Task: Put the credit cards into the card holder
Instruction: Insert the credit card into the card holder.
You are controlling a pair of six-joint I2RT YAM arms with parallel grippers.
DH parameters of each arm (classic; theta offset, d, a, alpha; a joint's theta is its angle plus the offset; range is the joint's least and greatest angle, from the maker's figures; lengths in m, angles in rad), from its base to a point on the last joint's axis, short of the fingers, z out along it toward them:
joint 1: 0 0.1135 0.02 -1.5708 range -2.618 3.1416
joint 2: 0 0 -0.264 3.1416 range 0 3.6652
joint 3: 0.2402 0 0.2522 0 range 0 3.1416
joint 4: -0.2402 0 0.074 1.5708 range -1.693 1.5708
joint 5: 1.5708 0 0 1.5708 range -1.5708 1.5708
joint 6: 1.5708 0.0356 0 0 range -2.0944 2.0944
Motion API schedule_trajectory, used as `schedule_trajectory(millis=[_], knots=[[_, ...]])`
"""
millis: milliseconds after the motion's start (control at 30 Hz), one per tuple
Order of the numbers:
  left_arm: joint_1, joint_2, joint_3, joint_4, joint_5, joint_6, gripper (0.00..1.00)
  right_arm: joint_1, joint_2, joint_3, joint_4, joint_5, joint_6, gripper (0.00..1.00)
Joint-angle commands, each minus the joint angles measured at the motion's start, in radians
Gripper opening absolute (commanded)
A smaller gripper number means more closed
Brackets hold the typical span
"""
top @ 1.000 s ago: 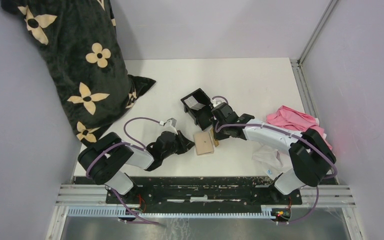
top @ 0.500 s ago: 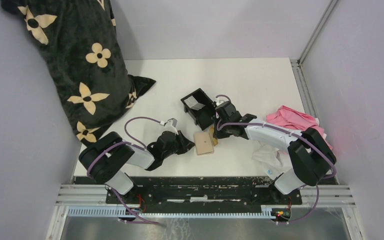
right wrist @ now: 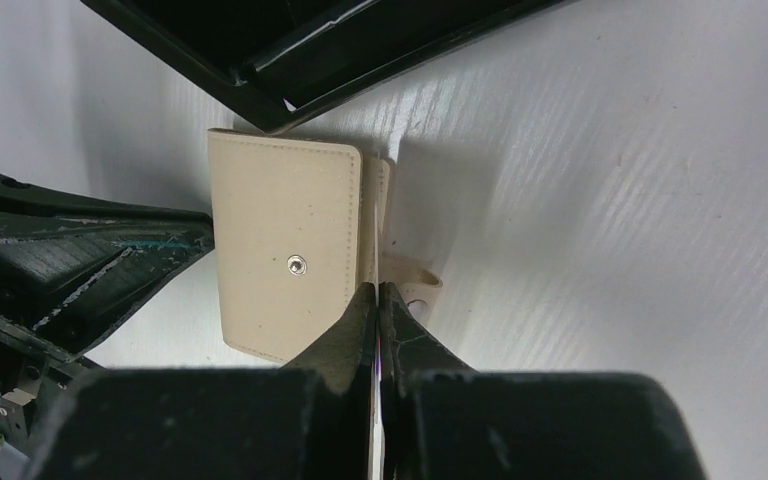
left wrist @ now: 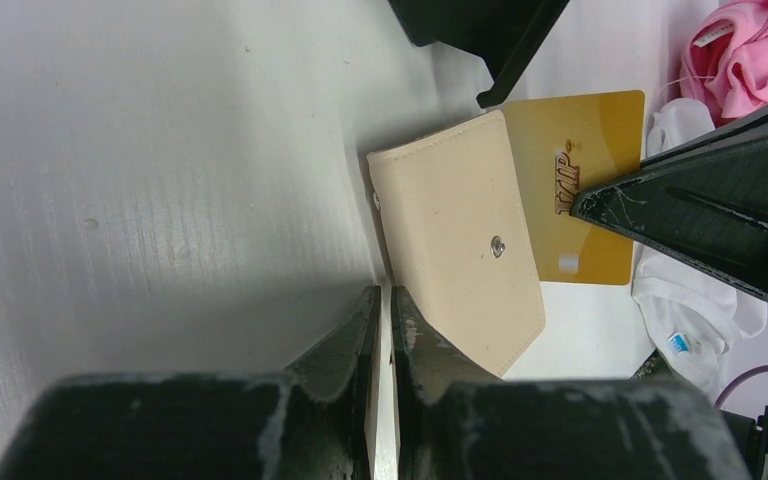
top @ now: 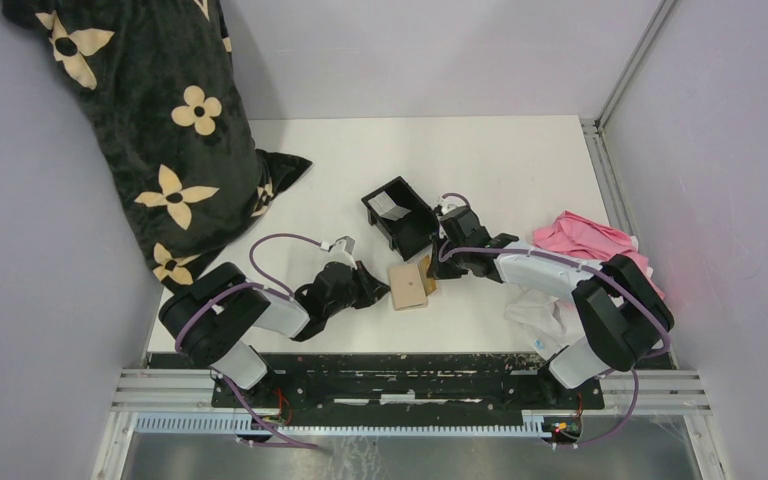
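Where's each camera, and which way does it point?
Top: above and behind, looking down on the table; left arm and right arm show.
Left wrist: on the left arm, looking past the left hand at the card holder and golden card.
Right wrist: on the right arm, facing the other way past the right hand.
All three share the card holder.

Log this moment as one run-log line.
left gripper: shut on card holder edge | right gripper: shut on gold card | gold card: partly tucked under card holder, not fully in
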Motion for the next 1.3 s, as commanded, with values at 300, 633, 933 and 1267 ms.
schedule_trajectory(millis=[300,633,933,1267], knots=[[-0.014,0.016,0.015,0.017,-0.009,0.047,0.13,-0.018,-0.063,-0.045,0.092,-0.06,0.06,0.01],[-0.015,0.018,0.013,0.017,-0.012,0.047,0.13,-0.027,-0.094,-0.057,0.073,-0.054,0.054,0.01],[-0.015,0.019,0.015,0.017,-0.011,0.045,0.12,-0.029,-0.094,-0.078,0.09,-0.06,0.061,0.01],[-0.017,0.021,0.014,0.017,-0.01,0.045,0.12,-0.031,-0.097,-0.118,0.14,-0.07,0.091,0.01]])
